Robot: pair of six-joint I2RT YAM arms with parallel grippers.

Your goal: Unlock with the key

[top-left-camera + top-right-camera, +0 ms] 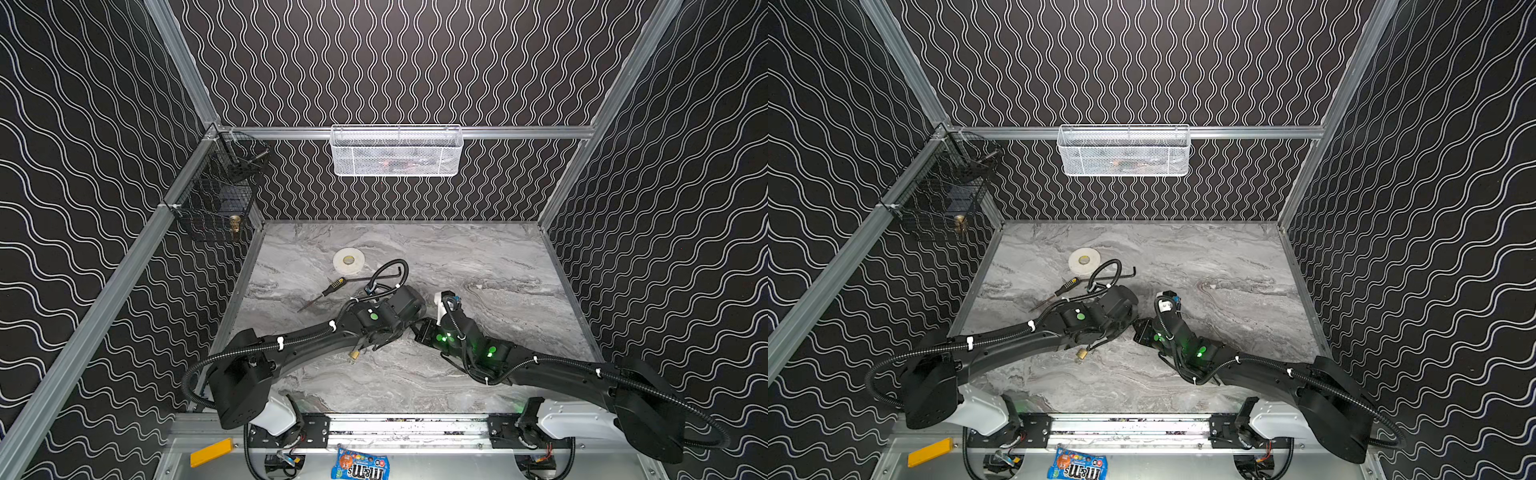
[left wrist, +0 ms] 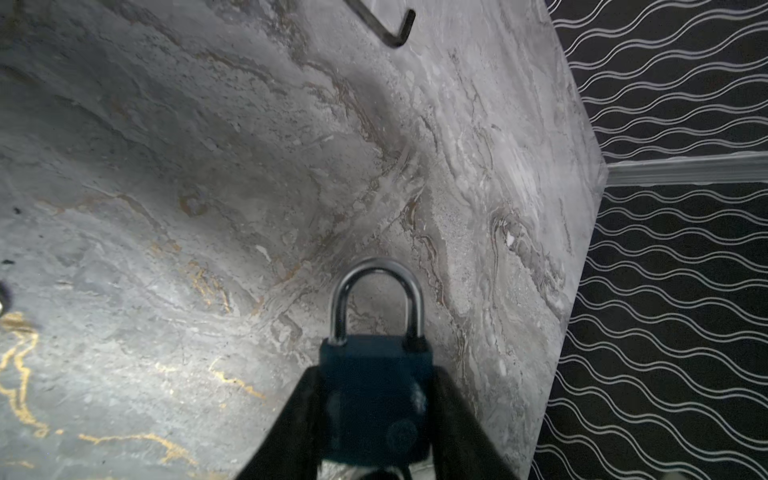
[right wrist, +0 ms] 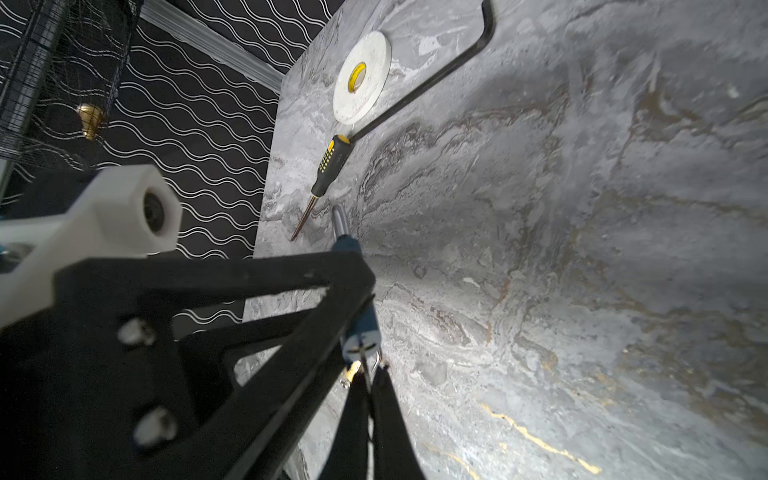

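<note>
A dark blue padlock (image 2: 376,399) sits between the fingers of my left gripper (image 2: 375,374), which is shut on its body. Its steel shackle (image 2: 376,286) points away from the wrist, with both legs seated in the body. In the right wrist view the padlock (image 3: 365,324) shows edge on, its silver keyhole face towards my right gripper (image 3: 370,376). That gripper is shut on the key (image 3: 365,363), whose thin blade is in the keyhole. A brass piece (image 1: 354,354) lies on the table, on the near side of the left arm. In both top views the wrists hide the padlock.
Behind the left arm a white tape roll (image 1: 348,261), a black-and-yellow screwdriver (image 1: 328,291) and a black hex key (image 1: 384,277) lie on the marble table. A black wire basket (image 1: 216,199) hangs at the left wall and a white mesh basket (image 1: 397,151) at the back wall.
</note>
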